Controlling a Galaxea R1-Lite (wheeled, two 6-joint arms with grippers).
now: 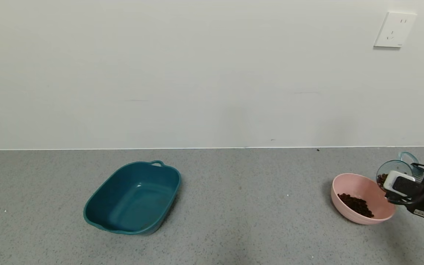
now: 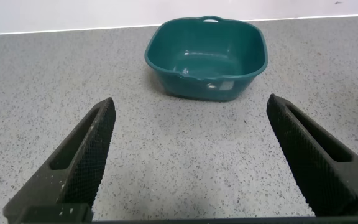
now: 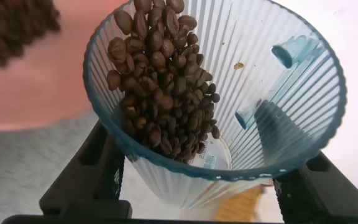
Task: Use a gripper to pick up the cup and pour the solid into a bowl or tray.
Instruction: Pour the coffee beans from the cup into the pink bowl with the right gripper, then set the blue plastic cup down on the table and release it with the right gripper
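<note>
Two heaps of the solid (image 3: 160, 93) are what you have now: one lies in the pink bowl (image 1: 348, 184) at the right end of your grey counter (image 1: 234, 221), the other sits against the lower wall of the tipped cup (image 1: 390, 170). Your right gripper (image 1: 399, 186) pinches that ribbed cup between its fingers (image 3: 89, 180) and holds it on its side just above the bowl's right rim, mouth turned toward the bowl. You can see its loop handle on the far side. Your left gripper (image 2: 191, 162) hangs low over the counter with its fingers spread wide, holding nothing, facing the dark teal tub (image 2: 207, 56), which stands well apart from the bowl.
</note>
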